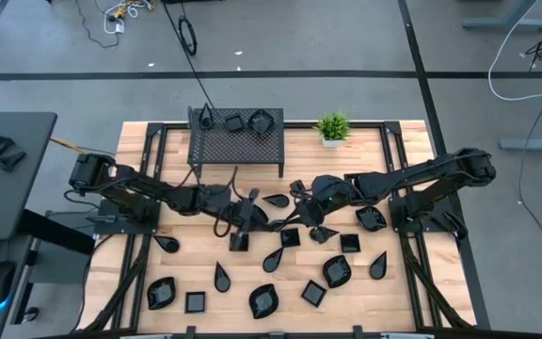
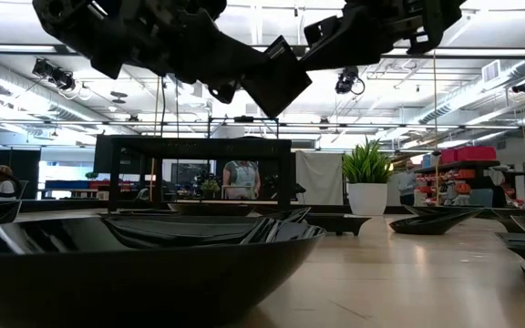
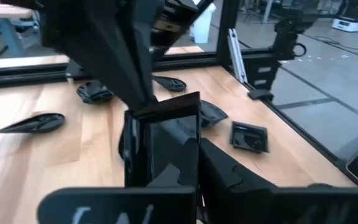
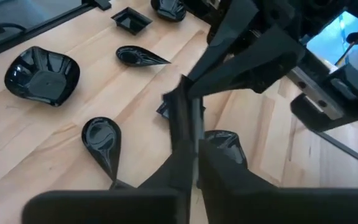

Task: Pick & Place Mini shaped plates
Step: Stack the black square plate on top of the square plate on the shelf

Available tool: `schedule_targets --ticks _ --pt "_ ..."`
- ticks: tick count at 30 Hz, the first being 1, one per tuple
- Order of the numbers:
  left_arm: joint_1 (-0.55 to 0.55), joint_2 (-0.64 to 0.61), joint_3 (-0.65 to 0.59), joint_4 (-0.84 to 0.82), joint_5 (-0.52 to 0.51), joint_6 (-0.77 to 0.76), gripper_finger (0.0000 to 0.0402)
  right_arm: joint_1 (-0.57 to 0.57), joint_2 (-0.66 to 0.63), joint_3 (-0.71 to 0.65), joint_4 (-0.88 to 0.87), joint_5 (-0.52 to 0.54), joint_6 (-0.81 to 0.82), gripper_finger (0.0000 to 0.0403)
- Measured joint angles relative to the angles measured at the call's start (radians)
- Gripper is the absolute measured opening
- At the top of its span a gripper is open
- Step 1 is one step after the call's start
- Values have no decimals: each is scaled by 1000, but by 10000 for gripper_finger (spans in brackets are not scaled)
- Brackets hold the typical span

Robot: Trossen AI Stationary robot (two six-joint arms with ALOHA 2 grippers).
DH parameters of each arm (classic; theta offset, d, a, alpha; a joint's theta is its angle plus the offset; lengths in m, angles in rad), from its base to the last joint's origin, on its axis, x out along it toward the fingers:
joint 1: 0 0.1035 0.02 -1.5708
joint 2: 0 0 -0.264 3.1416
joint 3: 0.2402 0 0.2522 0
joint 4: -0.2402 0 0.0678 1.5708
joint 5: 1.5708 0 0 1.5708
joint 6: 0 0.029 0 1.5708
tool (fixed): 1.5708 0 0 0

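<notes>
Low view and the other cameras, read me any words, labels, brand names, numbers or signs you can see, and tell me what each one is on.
No text can be read in any view.
Square plate held upright, mesh rack, potted plant: no print visible.
White strokes on the dark band at the edge of the left wrist view: too blurred to read, or even to tell if they are writing.
Red shelves in the room behind: too small to read.

High view looks straight down on the whole table (image 1: 365, 278), low view sits at tabletop level facing the room past the rack (image 2: 194, 146), and both close-up wrist views share the table's middle with it.
</notes>
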Motion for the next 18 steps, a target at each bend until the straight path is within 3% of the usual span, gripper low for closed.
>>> schedule_targets --ticks 9,14,18 --pt "0 0 0 1 33 -1 4 0 -24 0 2 19 -48 120" --pt "0 -1 0 0 12 -1 4 1 -111 0 2 142 4 164" --pt "0 -56 0 -52 -25 -2 4 -4 -182 2 -16 271 121 173"
